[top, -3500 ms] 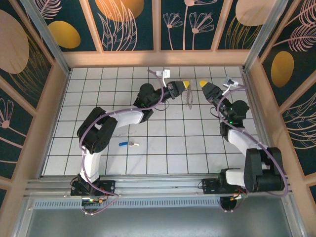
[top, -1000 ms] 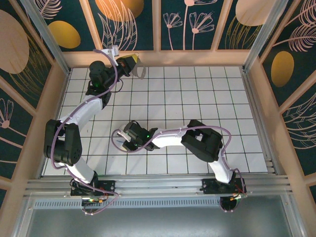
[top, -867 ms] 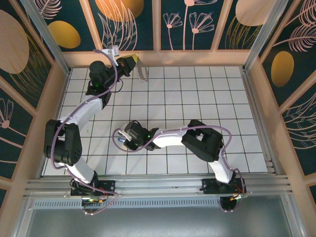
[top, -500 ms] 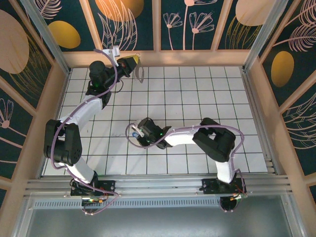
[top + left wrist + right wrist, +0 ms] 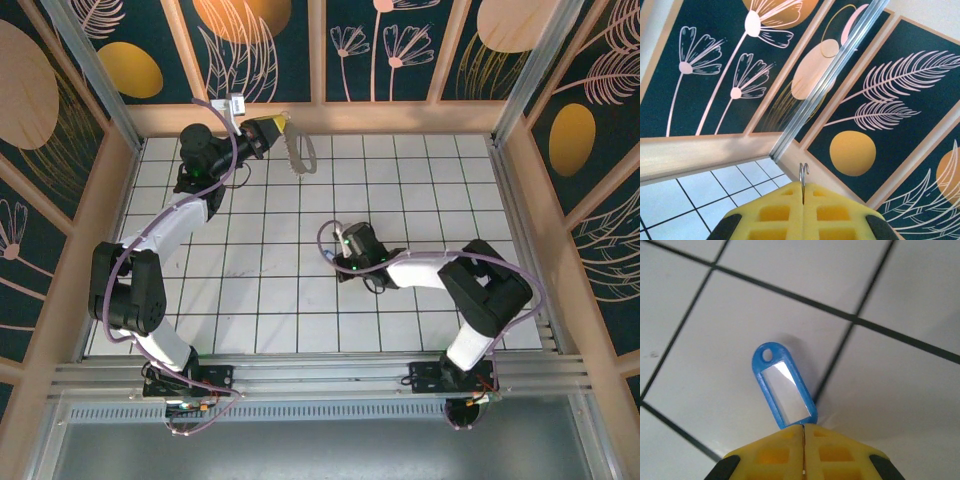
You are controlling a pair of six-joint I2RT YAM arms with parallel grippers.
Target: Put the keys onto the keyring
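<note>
In the right wrist view the key's bright blue plastic head point(image 5: 783, 386), with a pale window and a small hole, juts out of my right gripper point(image 5: 803, 432), which is shut on it just above the white tiles. The metal part is hidden between the yellow fingers. In the top view that gripper point(image 5: 338, 256) hovers near the floor's middle. My left gripper point(image 5: 272, 127) is raised a little left of the middle by the back wall, shut on the keyring. The grey strap point(image 5: 295, 152) dangles from it. The thin metal ring point(image 5: 803, 174) pokes up from between its shut yellow fingers point(image 5: 785, 212).
The white tiled floor point(image 5: 420, 190) is boxed in by wooden walls with dark flower panels point(image 5: 400, 50). A metal corner post point(image 5: 825, 80) stands ahead of the left gripper. Purple cables loop along both arms point(image 5: 500, 270).
My right arm has swung rightward from the left-middle tiles to the floor's middle, carrying the key, and its jaws have closed tight. The strap under the left gripper has swung.
</note>
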